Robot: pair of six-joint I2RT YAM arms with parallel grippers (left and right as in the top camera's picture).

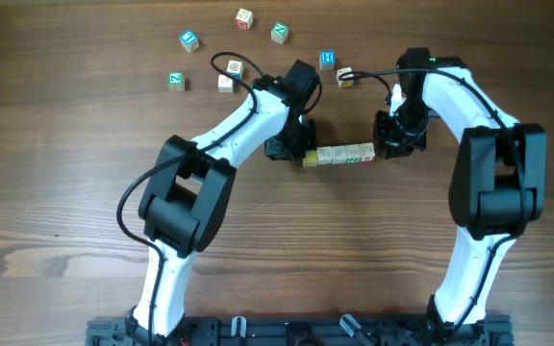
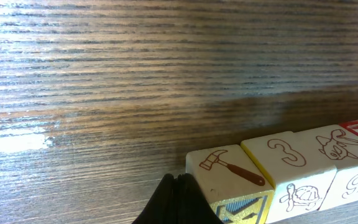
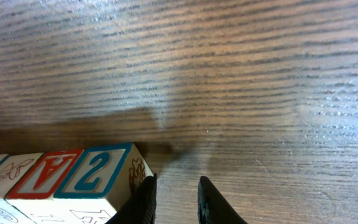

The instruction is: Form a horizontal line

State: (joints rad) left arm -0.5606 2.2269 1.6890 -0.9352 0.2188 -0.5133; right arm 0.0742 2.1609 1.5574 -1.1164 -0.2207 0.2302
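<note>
**Wooden row lay between the two grippers**

Wooden cubes formed the row point(image 1: 339, 155) near the middle of the table point(image 1: 65, 192), and in the overhead view it ran straight from left to right. The left gripper point(image 1: 289, 147) stood at its left end and the right gripper point(image 1: 393, 144) at its right end, so the row lay between them.

In the left wrist view the left gripper point(image 2: 178, 188) was clenched, its dark fingertips pressed together with nothing between them. They met at the near corner of the hammer cube point(image 2: 225, 169). I could not tell if they touched it. This end cube had a yellow side face.

In the right wrist view the right gripper point(image 3: 174, 200) was released a little. A narrow gap showed between its fingers point(image 3: 143, 200), and only table was in the gap. It stood just beside the "2" cube point(image 3: 98, 171), the last one of the row.

The cubes were small, pale and square-edged, with drawn pictures, numbers and letters. The "2" had a teal frame and the "A" cube point(image 3: 48, 174) next to it a red one. The table was dark brown wood with fine straight grain and a soft shine. Loose cubes point(image 1: 189, 40) lay scattered on its far part, well apart from the row.
</note>
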